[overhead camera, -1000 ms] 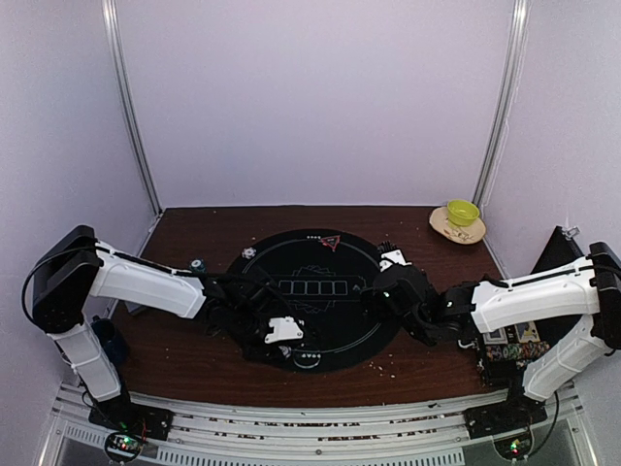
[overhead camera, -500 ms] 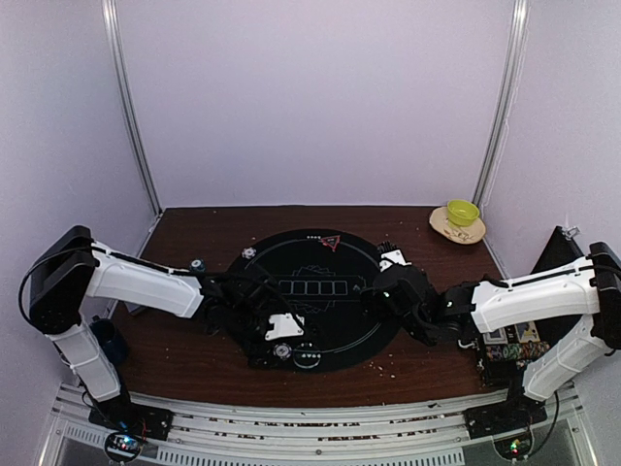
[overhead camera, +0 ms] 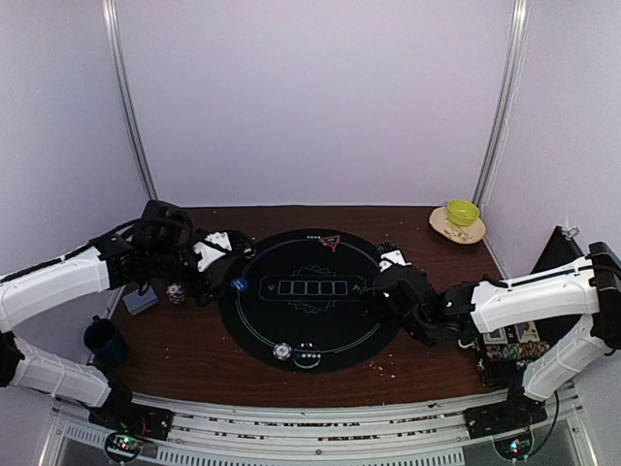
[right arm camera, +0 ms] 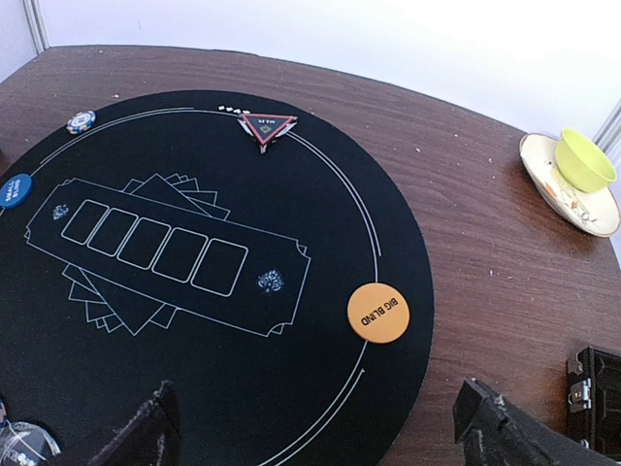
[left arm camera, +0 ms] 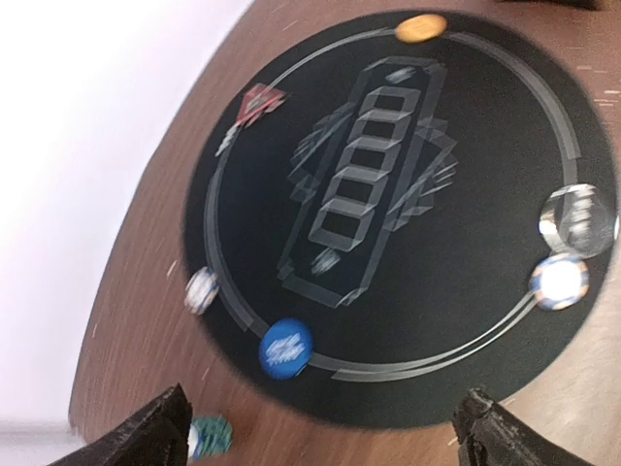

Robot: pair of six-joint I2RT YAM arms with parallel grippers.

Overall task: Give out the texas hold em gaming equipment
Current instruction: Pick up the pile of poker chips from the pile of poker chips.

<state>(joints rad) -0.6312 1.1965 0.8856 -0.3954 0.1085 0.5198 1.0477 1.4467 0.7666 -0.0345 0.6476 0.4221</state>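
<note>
Between the left jaws, spread wide and holding nothing, a blue disc [left arm camera: 286, 347] lies at the edge of the black mat [left arm camera: 466, 243], with a striped chip [left arm camera: 560, 282] farther out. Just ahead of the right jaws, equally wide and empty, sits an orange disc [right arm camera: 378, 312]; the red triangle [right arm camera: 268, 126] lies well beyond it.

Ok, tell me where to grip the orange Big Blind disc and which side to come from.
Pinch the orange disc across its rim, straight down from above: it lies flat and thin on the black mat, so probably only its edge offers purchase.
</note>
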